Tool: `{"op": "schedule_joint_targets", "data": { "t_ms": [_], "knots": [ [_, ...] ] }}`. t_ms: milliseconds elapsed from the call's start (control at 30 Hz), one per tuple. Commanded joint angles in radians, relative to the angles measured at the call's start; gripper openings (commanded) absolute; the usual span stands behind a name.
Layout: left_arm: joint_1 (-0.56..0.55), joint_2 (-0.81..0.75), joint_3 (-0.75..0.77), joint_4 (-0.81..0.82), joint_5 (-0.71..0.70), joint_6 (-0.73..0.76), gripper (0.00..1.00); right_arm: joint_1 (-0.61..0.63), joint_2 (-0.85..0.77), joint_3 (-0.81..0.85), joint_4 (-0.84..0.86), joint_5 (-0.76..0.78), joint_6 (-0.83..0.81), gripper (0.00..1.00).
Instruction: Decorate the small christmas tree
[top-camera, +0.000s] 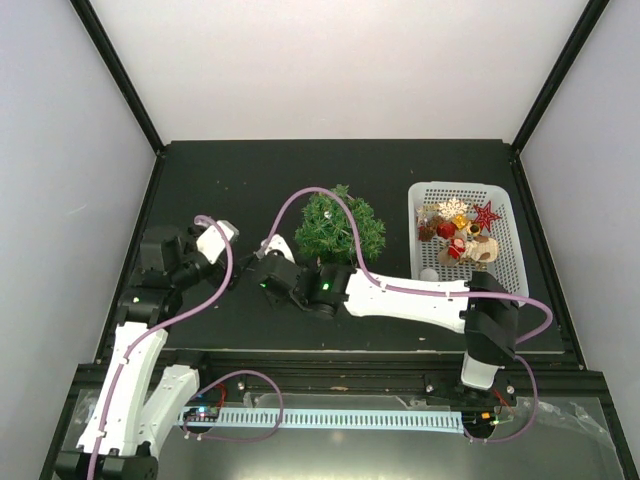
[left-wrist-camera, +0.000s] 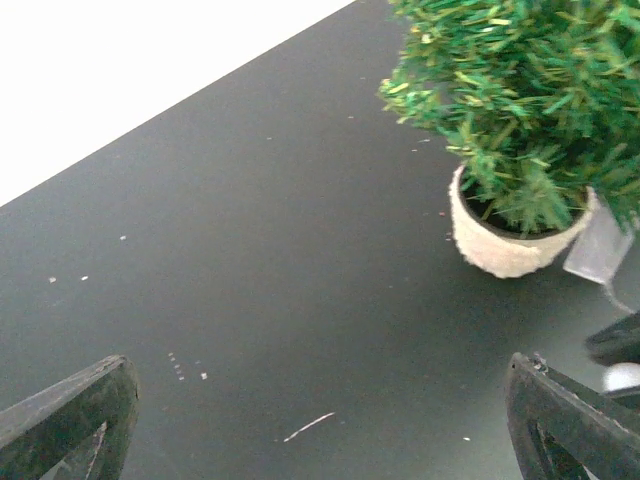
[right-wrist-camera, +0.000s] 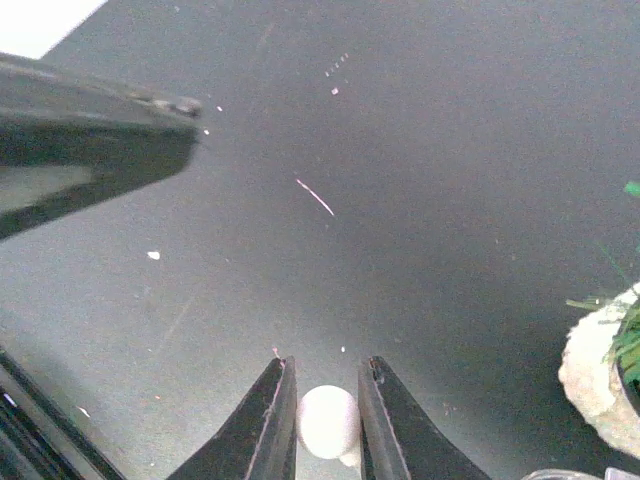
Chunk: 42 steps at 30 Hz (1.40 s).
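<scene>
On the black table (top-camera: 250, 180), near its middle, the small christmas tree (top-camera: 340, 228) stands upright in a white pot (left-wrist-camera: 500, 250), with a pale tag (left-wrist-camera: 600, 245) hanging at the pot's side. To its right, apart from it, sits a white mesh basket (top-camera: 450, 192) holding ornaments (top-camera: 458, 235), a red star (top-camera: 487, 215) among them. The right tool (right-wrist-camera: 328, 365) reaches across in front of the tree to its left side, its fingers clamped on a small white ball (right-wrist-camera: 328, 420); whether the ball touches the table cannot be told. The left tool (left-wrist-camera: 320, 370) hangs close by, farther left, its fingers spread wide apart with nothing between them, over bare table and facing the pot.
</scene>
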Motion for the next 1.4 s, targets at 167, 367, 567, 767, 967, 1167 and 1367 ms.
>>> {"op": "schedule_joint_targets", "data": {
  "t_ms": [167, 367, 567, 767, 967, 1167, 1367],
  "knots": [
    [0.062, -0.012, -0.013, 0.086, -0.121, -0.058, 0.99, 0.005, 0.009, 0.191, -0.101, -0.023, -0.098, 0.19],
    [0.098, -0.014, -0.018, 0.088, -0.118, -0.065, 0.99, 0.004, 0.019, 0.323, -0.144, -0.026, -0.153, 0.19],
    [0.126, -0.013, -0.019, 0.089, -0.113, -0.07, 0.99, 0.005, 0.011, 0.392, -0.164, -0.026, -0.184, 0.19],
    [0.145, -0.001, -0.02, 0.085, -0.089, -0.069, 0.99, 0.005, -0.042, 0.397, -0.156, -0.036, -0.201, 0.19],
    [0.151, 0.009, -0.023, 0.08, -0.072, -0.064, 0.99, 0.017, -0.105, 0.338, -0.132, -0.073, -0.196, 0.19],
    [0.153, 0.005, -0.021, 0.077, -0.058, -0.06, 0.99, 0.041, -0.139, 0.208, -0.09, -0.113, -0.158, 0.19],
    [0.155, 0.006, -0.024, 0.079, -0.05, -0.059, 0.99, 0.08, -0.234, 0.041, -0.024, -0.115, -0.111, 0.19]
  ]
}}
